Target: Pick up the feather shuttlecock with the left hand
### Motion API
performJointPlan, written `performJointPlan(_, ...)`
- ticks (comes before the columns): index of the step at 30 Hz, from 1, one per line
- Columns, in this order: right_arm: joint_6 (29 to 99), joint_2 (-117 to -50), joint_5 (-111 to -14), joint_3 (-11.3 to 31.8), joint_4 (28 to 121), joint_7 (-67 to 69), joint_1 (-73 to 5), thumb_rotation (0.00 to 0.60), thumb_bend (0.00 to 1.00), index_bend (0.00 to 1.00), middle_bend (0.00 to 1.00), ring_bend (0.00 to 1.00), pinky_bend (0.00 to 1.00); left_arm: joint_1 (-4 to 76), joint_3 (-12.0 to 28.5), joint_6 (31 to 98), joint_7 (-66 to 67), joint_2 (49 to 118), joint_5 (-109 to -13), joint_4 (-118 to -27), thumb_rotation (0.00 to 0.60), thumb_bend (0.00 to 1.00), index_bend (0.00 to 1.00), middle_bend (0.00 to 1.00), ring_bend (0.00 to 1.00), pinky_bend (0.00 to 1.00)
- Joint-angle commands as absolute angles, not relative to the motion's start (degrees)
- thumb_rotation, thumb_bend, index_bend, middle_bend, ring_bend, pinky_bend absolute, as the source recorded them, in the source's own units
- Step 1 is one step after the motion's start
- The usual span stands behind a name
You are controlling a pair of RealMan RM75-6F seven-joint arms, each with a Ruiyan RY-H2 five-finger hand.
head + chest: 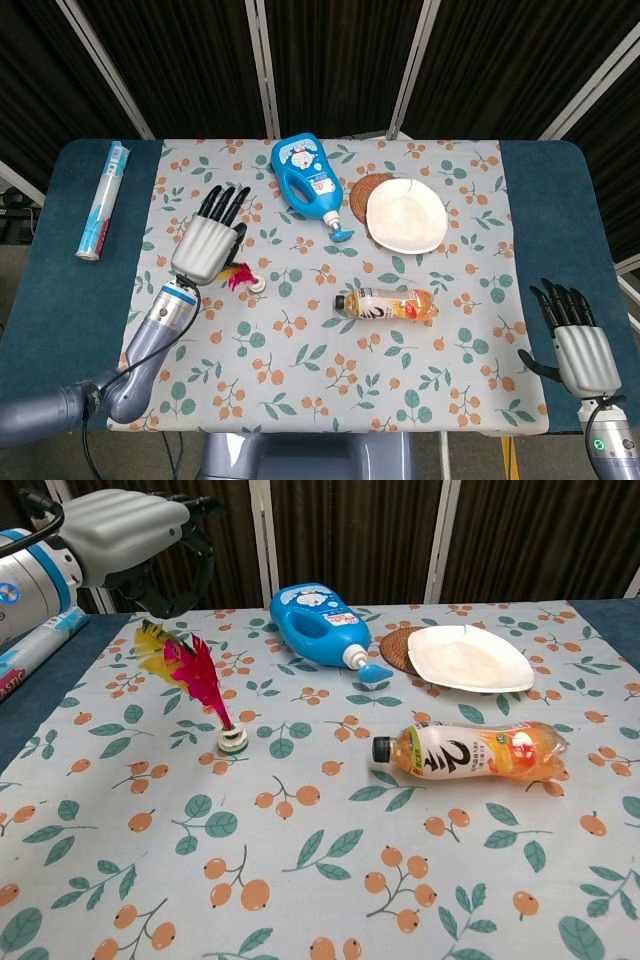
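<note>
The feather shuttlecock (205, 685) stands tilted on the flowered tablecloth, its white and green base (233, 740) on the cloth and its red and yellow feathers pointing up to the left. My left hand (125, 530) hangs right over it, thumb curved downward. The feather tips end just under the dark fingers, and I cannot make out whether they are pinched. From the head view the left hand (210, 242) covers only the feather tips, fingers stretched out. My right hand (575, 345) rests at the table's near right corner, fingers apart, holding nothing.
A blue detergent bottle (308, 180) lies at the back centre, with a white plate (405, 215) on a brown coaster (362, 190) to its right. An orange drink bottle (385, 303) lies on its side mid-table. A rolled packet (103, 200) lies at the far left.
</note>
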State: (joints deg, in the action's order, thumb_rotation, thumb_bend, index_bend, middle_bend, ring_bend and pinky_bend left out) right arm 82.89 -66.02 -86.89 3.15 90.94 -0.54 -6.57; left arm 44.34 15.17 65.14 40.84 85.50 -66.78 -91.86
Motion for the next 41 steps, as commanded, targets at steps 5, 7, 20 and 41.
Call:
performJointPlan(5,82.9,-66.0,-86.8,3.2,91.0,-0.6,-6.6,0.600,0.13,0.08,0.00,0.00,0.00,44.8,14.0,66.1,42.7,84.7,-67.1,-95.6,0.600,0.48,0.60,0.03,0.00,0.06)
performJointPlan(7,82.8,-66.0,-86.8,3.2,91.0,-0.6,-6.5,0.600,0.13,0.08,0.00,0.00,0.00,44.8,13.7,66.1,42.9,84.7,-67.1,-95.8,0.600,0.48,0.59,0.03,0.00,0.06)
performJointPlan(20,82.5,-65.8,-86.4,3.2,91.2,-1.1,-6.6,0.600,0.13,0.08,0.00,0.00,0.00,37.1,8.9,73.9,37.5,76.5,-72.2,-103.9,0.600,0.29,0.15,0.00,0.00,0.00)
performJointPlan(41,82.3,-66.6,-86.3,3.3,91.5,-3.2,-6.9,0.600,0.13,0.08,0.00,0.00,0.00,13.4,-5.9,94.0,18.9,66.9,-88.5,-94.6,0.600,0.18,0.00,0.00,0.00,0.00)
